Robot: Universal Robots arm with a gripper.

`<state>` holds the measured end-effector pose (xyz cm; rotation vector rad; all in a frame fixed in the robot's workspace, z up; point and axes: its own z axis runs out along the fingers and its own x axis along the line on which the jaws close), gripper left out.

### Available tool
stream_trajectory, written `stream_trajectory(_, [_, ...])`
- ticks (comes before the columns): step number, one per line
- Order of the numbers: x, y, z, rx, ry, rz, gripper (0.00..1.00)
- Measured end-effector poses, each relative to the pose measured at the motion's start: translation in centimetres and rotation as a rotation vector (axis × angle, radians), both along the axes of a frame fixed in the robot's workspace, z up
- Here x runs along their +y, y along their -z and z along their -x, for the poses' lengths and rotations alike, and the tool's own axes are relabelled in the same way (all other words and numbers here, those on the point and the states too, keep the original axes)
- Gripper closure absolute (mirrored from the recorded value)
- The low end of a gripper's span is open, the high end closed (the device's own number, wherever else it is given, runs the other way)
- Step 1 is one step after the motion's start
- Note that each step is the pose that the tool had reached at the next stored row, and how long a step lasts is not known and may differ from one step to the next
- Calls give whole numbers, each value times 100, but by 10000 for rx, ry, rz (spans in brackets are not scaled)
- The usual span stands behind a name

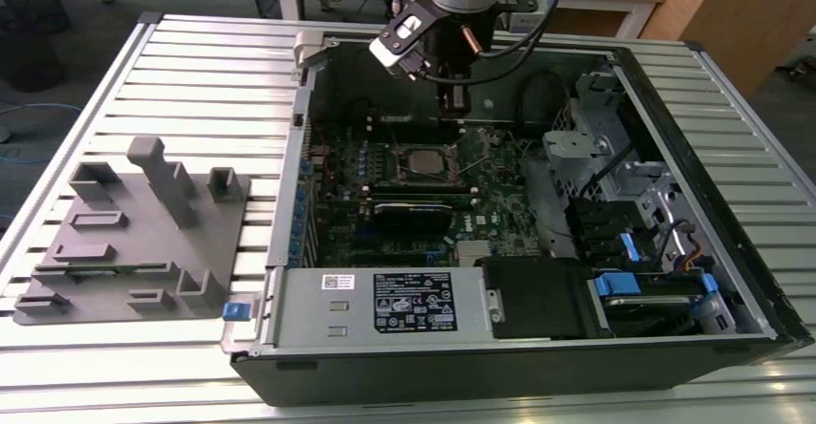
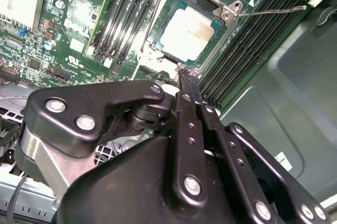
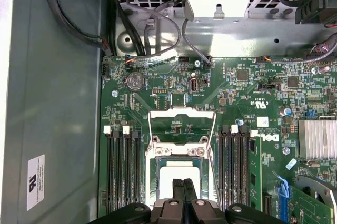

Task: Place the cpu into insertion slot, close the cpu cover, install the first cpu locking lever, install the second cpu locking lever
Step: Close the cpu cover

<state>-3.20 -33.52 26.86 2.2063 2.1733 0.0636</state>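
— Where is the cpu (image 2: 187, 33)?
— Flat in the insertion slot (image 2: 227, 12), on the green board inside the open computer case (image 1: 536, 374).
— And the cpu cover (image 3: 181, 112)?
— Swung up and open. The board shows through its cutout. A thin wire lever (image 2: 274, 9) reaches out over the memory slots (image 2: 247, 50).
— The tool (image 2: 185, 71)?
— Its fingers are narrow, pressed together, holding nothing. The tips are in the air above the slot, and they do not touch it.
— Anything else?
— A grey fixture (image 1: 128, 223) lies on the tabletop (image 1: 191, 71), at the exterior view's left of the case.
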Motion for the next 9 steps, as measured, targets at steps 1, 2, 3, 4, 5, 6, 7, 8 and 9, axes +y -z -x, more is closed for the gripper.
stream_trajectory(1, [0,0,0,0,-1,0,89])
stream_trajectory(2, [0,0,-1,0,-1,0,89])
stream_trajectory(3, [0,0,-5,0,-3,0,89])
stream_trajectory(4, [0,0,-10,0,-2,-1,89])
stream_trajectory(5, [0,0,-14,0,-1,0,89])
stream_trajectory(6, [0,0,-19,-1,-1,-1,89])
stream_trajectory(7, [0,0,-22,-1,-1,-1,89])
stream_trajectory(8, [0,0,-25,0,-1,-1,89])
stream_trajectory(9, [0,0,-27,0,-1,0,89])
